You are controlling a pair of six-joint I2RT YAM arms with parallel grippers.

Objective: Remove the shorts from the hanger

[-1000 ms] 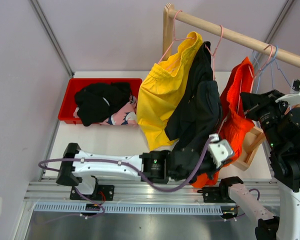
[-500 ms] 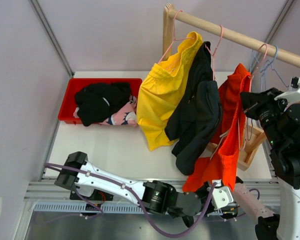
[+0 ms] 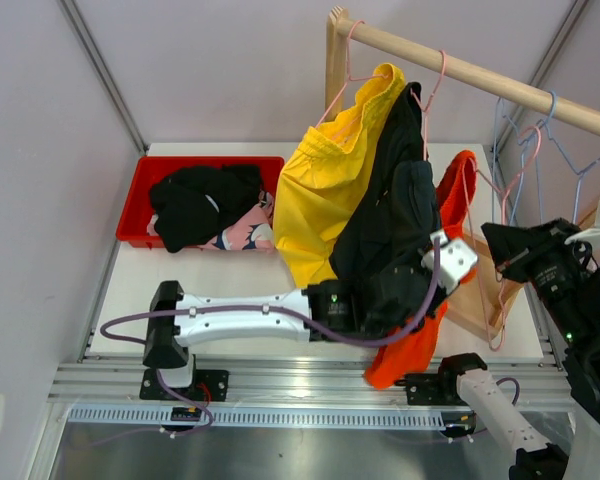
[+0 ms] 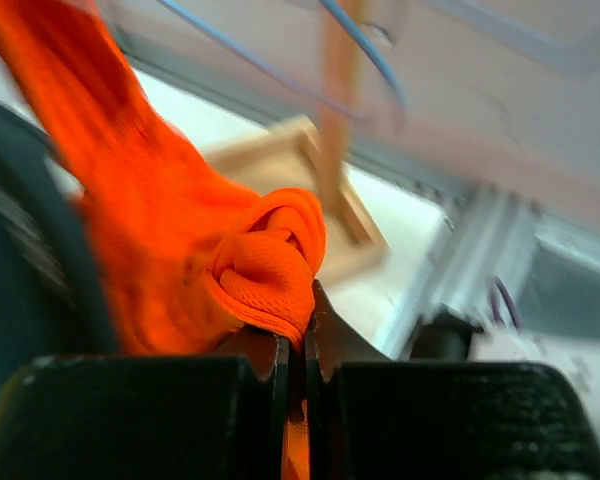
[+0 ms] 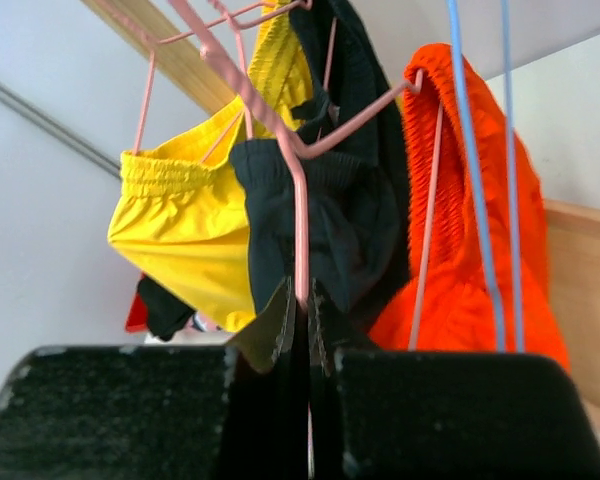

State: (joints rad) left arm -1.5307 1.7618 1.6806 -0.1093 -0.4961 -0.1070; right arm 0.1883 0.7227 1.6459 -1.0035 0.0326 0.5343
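Two pairs are already lying in the red bin at the table's left: the dark charcoal shorts on top, the pink patterned shorts tucked beneath. Three are left at the wooden rail. The yellow shorts, broadest of all, and the black shorts beside them are seen on their own hangers, untouched.

The orange shorts are in hand. A bunched fold is clamped between the near-closed jaws of the left gripper, low by the near edge. The pink hanger is pinched at one upper arm by the right gripper. One hanger arm is seen inside the orange waistband, so release is judged unfinished.

A white table is seen below, a wooden tray at right, a bare blue hanger above, and grey walls around.
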